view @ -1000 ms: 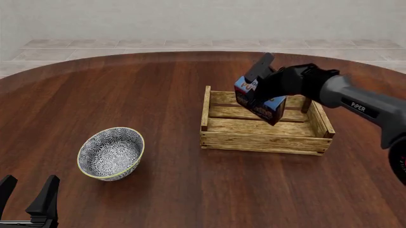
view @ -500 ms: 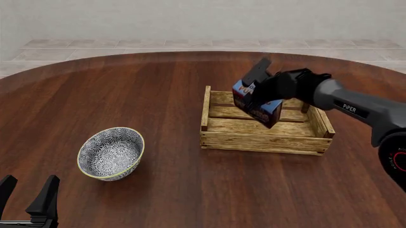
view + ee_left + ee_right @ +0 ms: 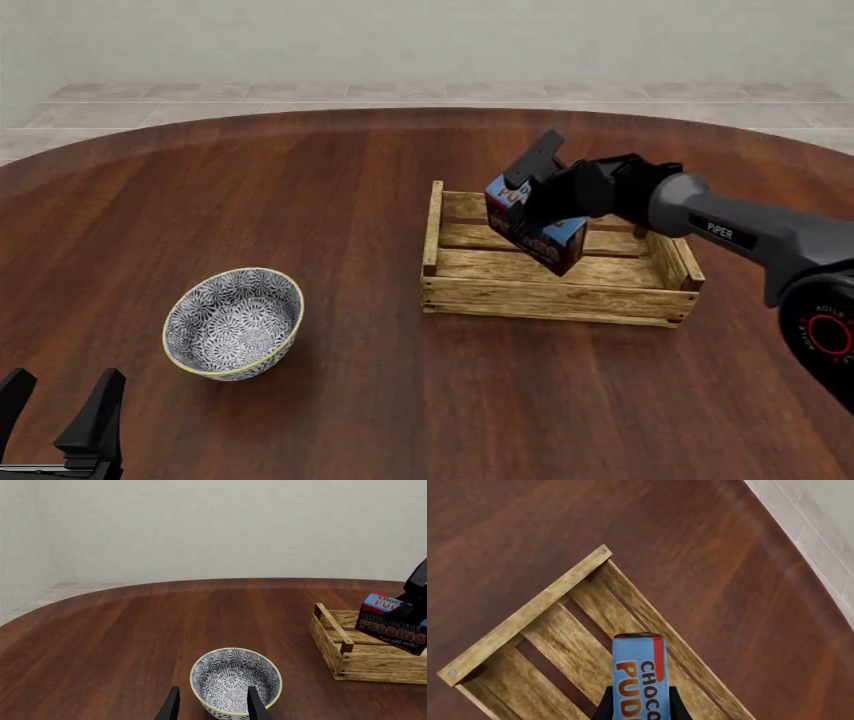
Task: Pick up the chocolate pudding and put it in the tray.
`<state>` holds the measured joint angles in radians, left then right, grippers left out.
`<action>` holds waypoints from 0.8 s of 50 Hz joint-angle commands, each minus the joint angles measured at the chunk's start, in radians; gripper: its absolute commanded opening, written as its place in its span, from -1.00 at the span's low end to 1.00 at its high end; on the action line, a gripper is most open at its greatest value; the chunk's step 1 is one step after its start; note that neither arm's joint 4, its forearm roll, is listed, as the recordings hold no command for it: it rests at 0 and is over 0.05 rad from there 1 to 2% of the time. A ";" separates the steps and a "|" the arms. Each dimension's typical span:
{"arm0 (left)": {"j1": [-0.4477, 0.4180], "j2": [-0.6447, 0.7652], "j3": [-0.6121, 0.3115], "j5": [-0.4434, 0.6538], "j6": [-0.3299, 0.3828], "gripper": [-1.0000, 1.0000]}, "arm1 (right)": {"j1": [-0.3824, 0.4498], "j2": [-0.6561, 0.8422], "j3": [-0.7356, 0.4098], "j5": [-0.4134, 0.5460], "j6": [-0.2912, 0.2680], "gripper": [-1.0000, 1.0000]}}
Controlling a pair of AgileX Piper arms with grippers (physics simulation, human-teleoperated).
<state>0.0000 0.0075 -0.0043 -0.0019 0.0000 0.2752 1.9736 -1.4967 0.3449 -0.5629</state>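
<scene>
- The left gripper (image 3: 60, 412) is idling at the near left, jaws spread and empty, well apart from the patterned bowl (image 3: 234, 321).
- The right gripper (image 3: 541, 195) is clamping the chocolate pudding (image 3: 531, 226), tilted, long axis slanting down-right, above the tray (image 3: 554, 297)'s slats.

i can't see the chocolate pudding (image 3: 639, 680) whole in my right wrist view: its lettering runs off the edge. the left gripper (image 3: 54, 412) is cropped in front view.
</scene>
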 commanded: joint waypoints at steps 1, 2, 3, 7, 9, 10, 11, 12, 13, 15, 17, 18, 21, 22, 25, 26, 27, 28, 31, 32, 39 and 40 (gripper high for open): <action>0.000 0.000 0.000 0.000 0.000 1.00 | -0.003 0.015 -0.007 -0.013 0.029 -1.00; 0.000 0.000 0.000 0.000 0.000 1.00 | -0.004 0.017 -0.010 -0.013 0.030 -1.00; 0.000 0.000 0.000 0.000 0.000 1.00 | -0.001 0.016 -0.005 -0.016 0.030 -1.00; 0.000 0.000 0.000 0.000 0.000 1.00 | -0.002 0.021 -0.007 -0.017 0.034 -1.00; 0.000 0.000 0.000 0.000 0.000 1.00 | -0.002 0.021 -0.006 -0.020 0.035 -1.00; 0.000 0.000 0.000 0.000 0.000 1.00 | -0.002 0.021 -0.007 -0.020 0.035 -1.00; 0.000 0.000 0.000 0.000 0.000 1.00 | -0.005 0.024 -0.009 -0.020 0.034 -1.00; 0.000 0.000 0.000 0.000 0.000 1.00 | -0.008 0.024 -0.014 -0.018 0.037 -1.00; 0.000 0.000 0.000 0.000 0.000 1.00 | -0.005 0.023 -0.009 -0.020 0.037 -1.00; 0.000 0.000 0.000 0.000 0.000 1.00 | -0.010 0.028 -0.012 -0.022 0.035 -1.00; 0.000 0.000 0.000 0.000 0.000 1.00 | -0.011 0.028 -0.011 -0.025 0.036 -1.00; 0.000 0.000 0.000 0.000 0.000 1.00 | -0.008 0.027 -0.007 -0.028 0.039 -1.00; 0.000 0.000 0.000 0.000 0.000 1.00 | -0.009 0.027 -0.003 -0.034 0.042 -1.00; 0.000 0.000 0.000 0.000 0.000 1.00 | -0.009 0.027 -0.003 -0.034 0.042 -1.00; 0.000 0.000 0.000 0.000 0.000 1.00 | -0.012 0.028 0.000 -0.040 0.044 -1.00; 0.000 0.000 0.000 0.000 0.000 1.00 | -0.013 0.028 0.001 -0.041 0.045 -1.00; 0.000 0.000 0.000 0.000 0.000 1.00 | -0.016 0.029 0.001 -0.042 0.046 -1.00; 0.000 0.000 0.000 0.000 0.000 1.00 | -0.016 0.027 0.003 -0.044 0.048 -1.00; 0.000 0.000 0.000 0.000 0.000 1.00 | -0.019 0.031 0.005 -0.051 0.050 -1.00; 0.000 0.000 0.000 0.000 0.000 1.00 | -0.019 0.031 0.005 -0.051 0.050 -1.00; 0.000 0.000 0.000 0.000 0.000 1.00 | -0.028 0.036 -0.001 -0.054 0.060 -1.00; 0.000 0.000 0.000 0.000 0.000 1.00 | -0.024 0.034 0.005 -0.057 0.060 -1.00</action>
<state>0.0000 0.0075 -0.0043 -0.0019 0.0000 0.2565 2.0059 -1.4930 0.2986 -0.5319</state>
